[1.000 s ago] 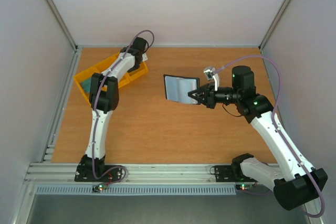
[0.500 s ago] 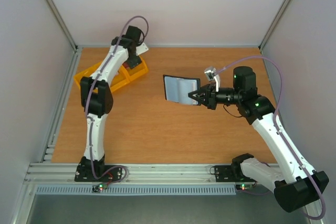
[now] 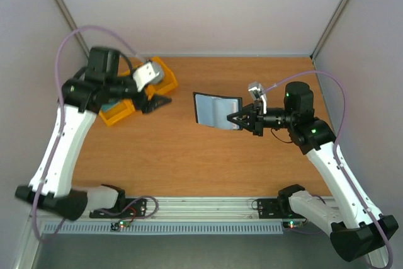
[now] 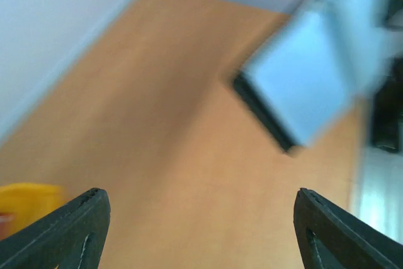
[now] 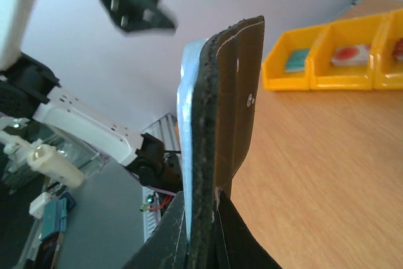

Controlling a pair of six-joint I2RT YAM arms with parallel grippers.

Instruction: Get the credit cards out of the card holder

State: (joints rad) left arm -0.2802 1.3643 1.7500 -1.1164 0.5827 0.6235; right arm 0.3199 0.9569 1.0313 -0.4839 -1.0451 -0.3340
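bins: yellow bins (image 3: 167,75) sit well left of the card holder. The right wrist view shows flat items in them: a teal one (image 5: 298,60) and a red-and-pale one (image 5: 352,55), probably cards.
left end effector: the left end effector (image 3: 160,102) is left of the card holder and well apart from it, over the surface (image 3: 189,162). Its jaws are spread wide with nothing between them.
bearing: the card holder lies straight ahead of the left jaws, to their right. In the left wrist view it sits upper right, blurred.
card holder: the card holder (image 3: 214,109) is held in the air over mid-surface between the two arms and opened out. Its free edge is lifted clear of the surface.
long axis: the spread runs left-right, from the right end effector toward the left one. The fold runs across that, far to near.
facing: the grey-blue lining faces up and toward the left arm, black shell away. The free edge points left.
cards in holder: none seen poking out, and the pocket mouths are too blurred or edge-on to check.
right end effector: the right end effector (image 3: 234,118) is at the card holder's right edge, clamped tight on it. The right wrist view shows that edge pinched between the fingers.
nearer arm: the right is in contact and only bracing. The left is the free picker.
next move (judgement): the left travels right along the long axis and comes in on the lining side. It should line up with a pocket mouth before pinching.
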